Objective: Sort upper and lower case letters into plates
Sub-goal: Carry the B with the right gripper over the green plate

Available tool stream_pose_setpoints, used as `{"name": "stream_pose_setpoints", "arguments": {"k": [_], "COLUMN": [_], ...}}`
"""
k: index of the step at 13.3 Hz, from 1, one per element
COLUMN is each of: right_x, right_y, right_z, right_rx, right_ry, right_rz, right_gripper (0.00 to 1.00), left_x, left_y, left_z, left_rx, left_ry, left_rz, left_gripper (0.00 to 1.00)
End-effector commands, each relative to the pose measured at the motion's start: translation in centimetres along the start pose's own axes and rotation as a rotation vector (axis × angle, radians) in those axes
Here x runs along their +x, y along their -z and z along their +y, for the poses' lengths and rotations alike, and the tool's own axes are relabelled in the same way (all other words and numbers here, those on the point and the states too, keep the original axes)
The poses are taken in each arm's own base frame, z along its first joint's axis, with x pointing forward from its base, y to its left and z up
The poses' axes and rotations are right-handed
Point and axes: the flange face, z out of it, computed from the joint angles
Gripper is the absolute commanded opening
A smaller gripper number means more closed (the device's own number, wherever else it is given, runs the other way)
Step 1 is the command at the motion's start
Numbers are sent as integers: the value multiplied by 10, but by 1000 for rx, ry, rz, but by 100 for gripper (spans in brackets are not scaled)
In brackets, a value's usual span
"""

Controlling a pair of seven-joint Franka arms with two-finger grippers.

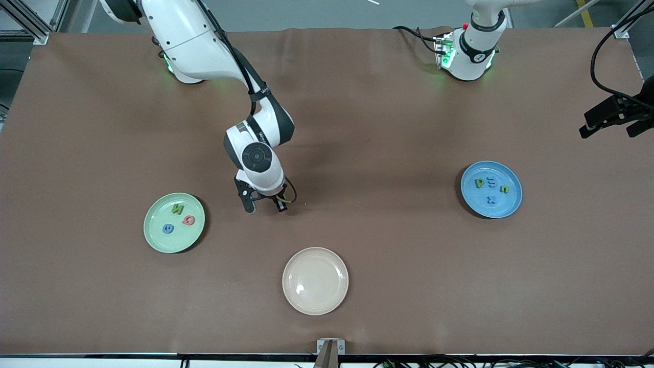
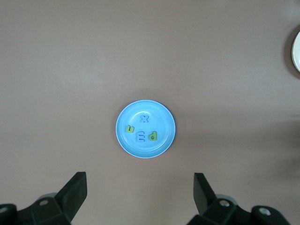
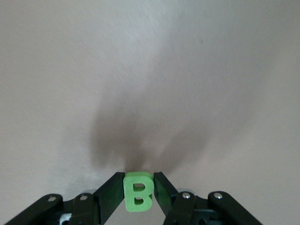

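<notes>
A brown table (image 1: 388,266) carries three plates: the mint green plate (image 1: 174,223) toward the right arm's end holding three letters, the sky blue plate (image 1: 491,189) toward the left arm's end holding four, and a cream plate (image 1: 315,280) nearest the front camera. The right gripper (image 3: 138,187), low over bare table between the green and cream plates, pinches a green letter B (image 3: 138,195), which is hidden in the front view. The left gripper (image 2: 139,190), mostly cut off, waits with jaws wide above the blue plate.
</notes>
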Motion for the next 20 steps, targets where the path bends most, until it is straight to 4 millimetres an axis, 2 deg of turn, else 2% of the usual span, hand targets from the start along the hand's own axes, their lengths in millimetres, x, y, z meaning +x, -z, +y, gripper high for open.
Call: {"name": "stream_pose_setpoints", "arguments": {"k": [1,2,6,8,13,16,20], "right_x": [39,59,139,195,290,324,338], "right_y": [37,49,64,72,64,35,15], "right_z": [-8,-8,6,23,53,76,88], "right_rx": [-27,-30,-36,-26,-9,36,63], "right_ry": [89,116,293,377,527,588,612], "right_rz": [-7,-13,-31,-41,-46,-12,15], "right_gripper": [0,0,0,0,0,0,1], "left_x": [1,1,2,2,2,2,2], "left_y": [5,5,5,5,5,5,6], "left_z": [-1,-1,-1,-1,-1,-1,-2], "left_rx": [-12,-12,-12,-12,-12,-12,-12], "left_ry": [-2,-2,-2,-2,-2,-2,-1], "left_rz": [2,2,4,4,4,4,4], "left_gripper": [100,100,100,100,100,100,100]}}
